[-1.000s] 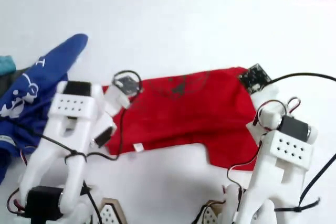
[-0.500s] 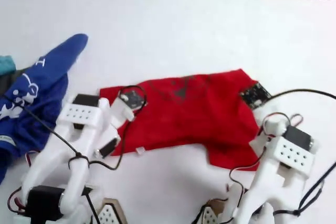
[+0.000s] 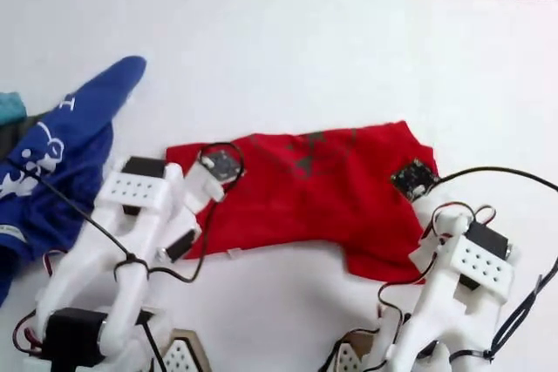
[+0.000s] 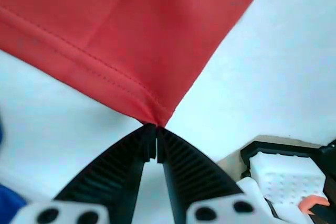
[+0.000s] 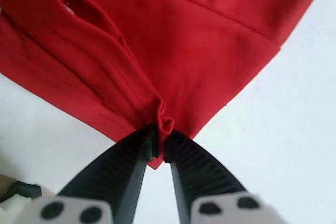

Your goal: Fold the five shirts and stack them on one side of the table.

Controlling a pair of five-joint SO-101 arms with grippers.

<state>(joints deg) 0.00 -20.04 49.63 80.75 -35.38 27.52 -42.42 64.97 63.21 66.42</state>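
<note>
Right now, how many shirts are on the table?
2 for sure: red shirt in the middle, blue shirt to its left. Teal cloth beyond the blue one may be a third; more may be hidden.

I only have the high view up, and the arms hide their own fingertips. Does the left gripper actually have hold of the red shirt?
Observer: Yes. In the left wrist view the left gripper is shut on a hemmed corner of the red shirt.
Operator: And the right one?
Observer: The right gripper is shut too, pinching a bunched bit of the shirt's edge.
Operator: Is that a single flat layer it has?
Observer: No. The right wrist view shows several folds of fabric running into the pinch.
</note>
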